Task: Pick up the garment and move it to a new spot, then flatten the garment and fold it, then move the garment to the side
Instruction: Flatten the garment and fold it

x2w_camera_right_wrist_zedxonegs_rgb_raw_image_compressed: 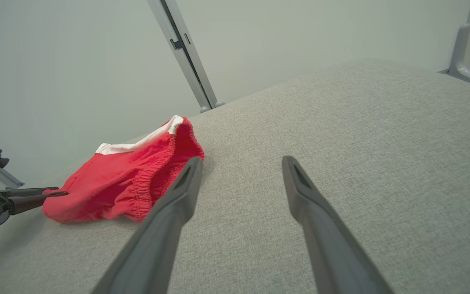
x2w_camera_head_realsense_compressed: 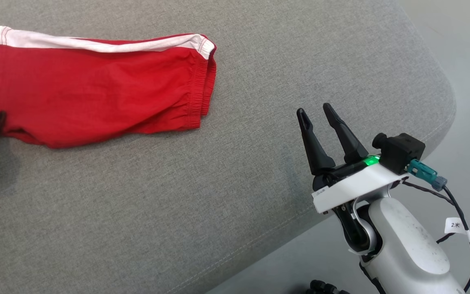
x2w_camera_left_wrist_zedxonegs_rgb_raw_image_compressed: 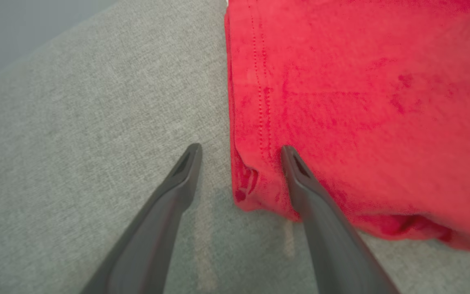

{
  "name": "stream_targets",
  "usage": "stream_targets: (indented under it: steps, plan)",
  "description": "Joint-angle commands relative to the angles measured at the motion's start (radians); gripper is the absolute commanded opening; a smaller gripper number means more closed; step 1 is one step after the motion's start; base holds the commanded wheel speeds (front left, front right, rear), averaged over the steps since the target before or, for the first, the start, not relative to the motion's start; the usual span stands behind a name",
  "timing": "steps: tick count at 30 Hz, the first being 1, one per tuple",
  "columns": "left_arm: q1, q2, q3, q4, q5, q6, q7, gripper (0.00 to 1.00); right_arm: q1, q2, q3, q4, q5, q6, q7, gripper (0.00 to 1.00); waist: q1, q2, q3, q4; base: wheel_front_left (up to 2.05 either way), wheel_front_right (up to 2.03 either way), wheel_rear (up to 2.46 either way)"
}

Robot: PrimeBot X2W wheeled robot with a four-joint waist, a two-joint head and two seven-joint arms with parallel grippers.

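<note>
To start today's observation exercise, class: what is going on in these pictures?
A two-armed robot is working on red shorts lying on a grey cushion. Its left fingers stand open at a hem corner of the shorts, one over the cloth and one over the cushion; nothing is gripped yet. Its right fingers are open too, above bare cushion and well clear of the shorts.

The garment [x2w_camera_head_realsense_compressed: 96, 90] lies on the padded surface [x2w_camera_head_realsense_compressed: 178, 212]. Its corner sits between the left gripper's [x2w_camera_left_wrist_zedxonegs_rgb_raw_image_compressed: 241, 153] spread jaws, one finger over the cloth and the other over bare padding. The right gripper [x2w_camera_head_realsense_compressed: 314, 111] hangs well apart, and the garment lies ahead and to the left of its jaws.
</note>
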Motion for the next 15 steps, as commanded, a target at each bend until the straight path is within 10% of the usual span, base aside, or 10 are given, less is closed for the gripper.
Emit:
stream_targets:
  steps: [1, 8, 13, 15]
  plan:
    - [0.007, -0.01, 0.001, 0.014, -0.037, 0.0, 0.037, 1.0, -0.001, -0.004, 0.003, 0.005, 0.006, 0.0, -0.004, 1.0, 0.0, 0.0, -0.003, 0.002, 0.0, 0.0, 0.0]
    - [0.001, -0.016, -0.027, -0.001, -0.101, -0.001, 0.1, 0.96, -0.011, -0.011, 0.008, 0.015, 0.007, 0.0, -0.004, 1.0, 0.0, 0.0, -0.008, 0.011, 0.0, 0.0, 0.0]
    - [0.017, -0.022, -0.047, -0.015, -0.139, -0.001, 0.133, 0.0, -0.015, -0.013, 0.013, 0.024, 0.006, 0.0, -0.004, 1.0, 0.0, 0.0, -0.011, 0.013, 0.0, 0.0, 0.0]
    - [0.006, -0.012, -0.056, -0.019, -0.127, -0.001, 0.115, 0.0, -0.017, -0.013, 0.014, 0.026, 0.007, 0.0, -0.004, 1.0, 0.0, 0.0, -0.011, 0.014, 0.0, 0.0, 0.0]
